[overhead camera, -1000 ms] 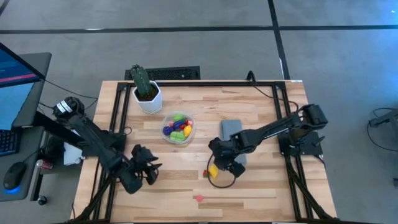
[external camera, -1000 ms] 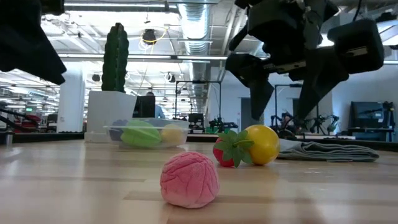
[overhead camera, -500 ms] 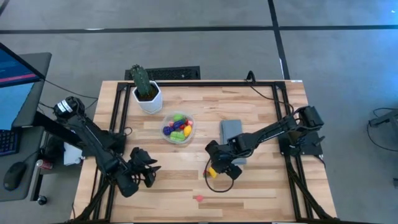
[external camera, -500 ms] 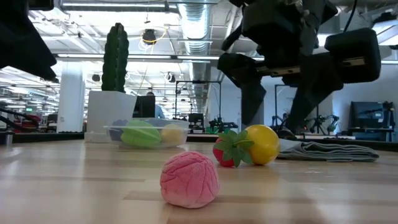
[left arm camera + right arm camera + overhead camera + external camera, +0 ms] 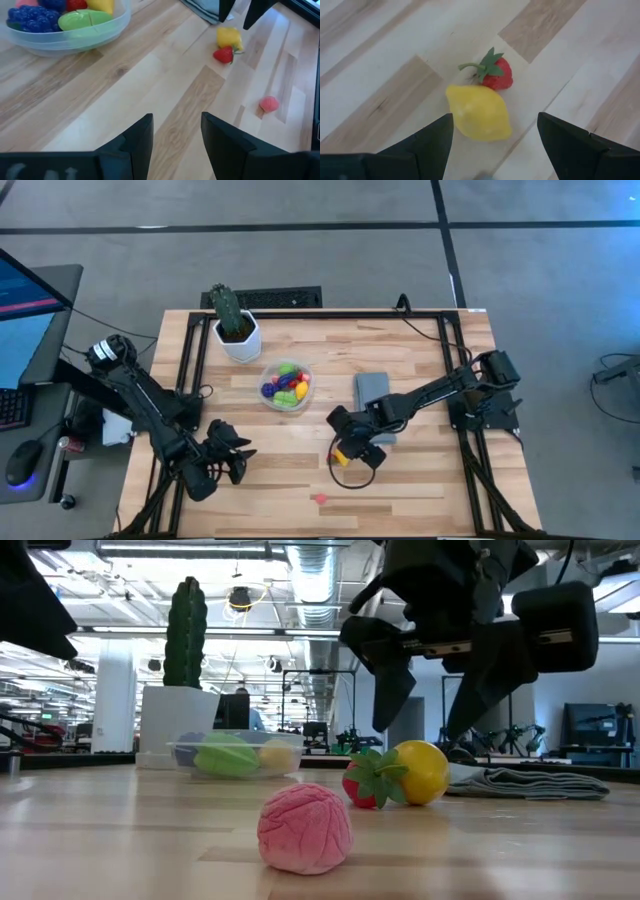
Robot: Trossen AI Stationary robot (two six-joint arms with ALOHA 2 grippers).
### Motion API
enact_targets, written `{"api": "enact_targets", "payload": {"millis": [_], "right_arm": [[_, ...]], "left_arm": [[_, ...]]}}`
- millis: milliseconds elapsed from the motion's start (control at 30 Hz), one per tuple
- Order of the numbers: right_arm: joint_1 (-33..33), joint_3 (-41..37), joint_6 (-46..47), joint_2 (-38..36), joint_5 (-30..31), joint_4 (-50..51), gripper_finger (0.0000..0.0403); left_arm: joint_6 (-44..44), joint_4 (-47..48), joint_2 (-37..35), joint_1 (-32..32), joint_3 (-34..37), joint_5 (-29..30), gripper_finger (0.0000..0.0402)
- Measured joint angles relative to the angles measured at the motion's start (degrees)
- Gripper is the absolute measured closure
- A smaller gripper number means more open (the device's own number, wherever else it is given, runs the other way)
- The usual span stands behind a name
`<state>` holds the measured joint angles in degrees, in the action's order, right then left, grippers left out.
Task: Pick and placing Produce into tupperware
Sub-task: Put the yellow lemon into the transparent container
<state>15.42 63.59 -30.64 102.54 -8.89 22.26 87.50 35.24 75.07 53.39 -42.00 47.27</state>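
A yellow lemon and a red strawberry lie side by side on the table, seen also as the lemon in the high view. My right gripper hangs open just above them, its fingers on either side of the lemon and touching nothing; in the low view my right gripper is clear of the lemon. A pink toy lies alone near the front edge. The clear tupperware holds several coloured pieces. My left gripper waits open at the table's near left.
A green cactus in a white pot stands behind the tupperware, toward the far left. A folded grey cloth lies just beyond the right gripper. A black frame runs along the table's edges. Bare wood stretches between the two grippers.
My right gripper has shifted a little toward the table's left, coming over the lemon and strawberry, and has stayed open. My left arm has drawn back slightly toward the near left corner. The produce has not moved.
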Motion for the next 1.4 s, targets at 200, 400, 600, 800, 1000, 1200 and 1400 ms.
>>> {"api": "enact_targets", "payload": {"millis": [200,400,600,800,1000,1200,1400], "right_arm": [[0.73,0.0,-2.47,0.0,-1.53,-0.81,0.0092],[1.25,0.0,-2.9,0.0,-1.72,-1.5,0.0092],[1.22,0.07,-4.38,1.21,-1.85,-3.48,0.0092],[1.74,1.95,-4.37,4.76,-1.54,-2.82,0.0092],[1.82,5.92,-4.38,8.24,-1.63,1.35,0.0092],[1.84,6.64,-4.29,10.34,-2.04,2.91,0.0092],[1.22,6.62,-2.11,9.74,-2.93,6.65,0.0092]], "left_arm": [[0.11,0.0,0.0,0.0,0.0,0.0,0.0246],[0.37,-0.02,0.0,0.0,0.0,-0.02,0.0246],[0.37,-0.02,0.0,0.0,0.0,-0.02,0.0246],[0.58,-0.26,0.0,0.08,0.0,-0.11,0.0246],[1.35,-0.25,0.02,0.45,-0.02,-0.74,0.0246],[2.77,0.27,0.24,1.52,-0.04,-0.83,0.0246],[5.15,0.04,2.12,2.14,-0.07,-0.51,0.0246]]}}
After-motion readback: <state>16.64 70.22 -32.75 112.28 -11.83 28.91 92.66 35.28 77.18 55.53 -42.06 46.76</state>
